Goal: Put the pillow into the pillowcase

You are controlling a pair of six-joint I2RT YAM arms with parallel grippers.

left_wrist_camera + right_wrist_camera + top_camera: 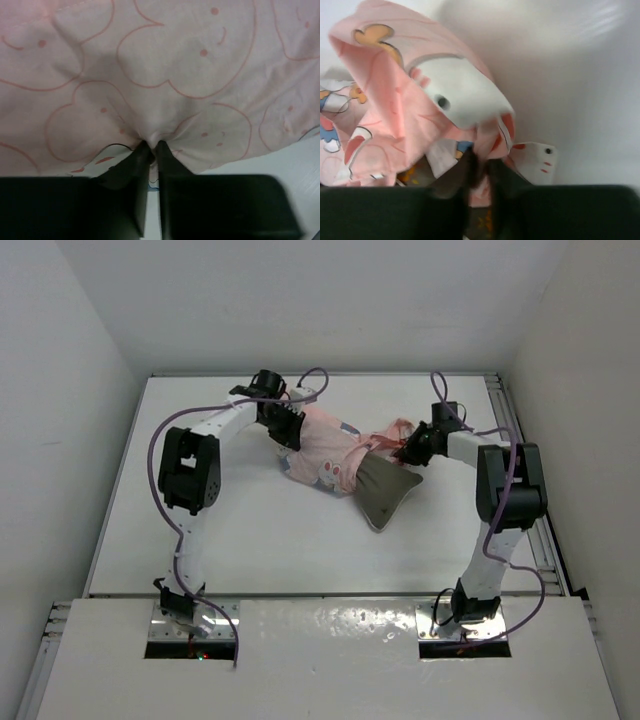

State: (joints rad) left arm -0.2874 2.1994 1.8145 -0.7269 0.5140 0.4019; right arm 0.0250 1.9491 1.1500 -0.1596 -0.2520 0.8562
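Black fingers of our left gripper (151,146) are closed on a fold of the soft light-pink printed fabric pillowcase (325,447), at its far-left end. Our right gripper (479,161) pinches the pillowcase's right-hand hem. The flat grey-olive rectangular pillow (384,490) sticks out of the pillowcase toward the near right, its long axis continuing the pillowcase's diagonal. Our right gripper is nearer to it. Bare white table (250,540) lies nearward of the pillowcase.

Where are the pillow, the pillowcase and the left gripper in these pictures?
pillow (385,492): top external view, exposed grey end.
pillowcase (325,448): top external view, middle of pink cloth.
left gripper (151,148): left wrist view, between its fingertips.
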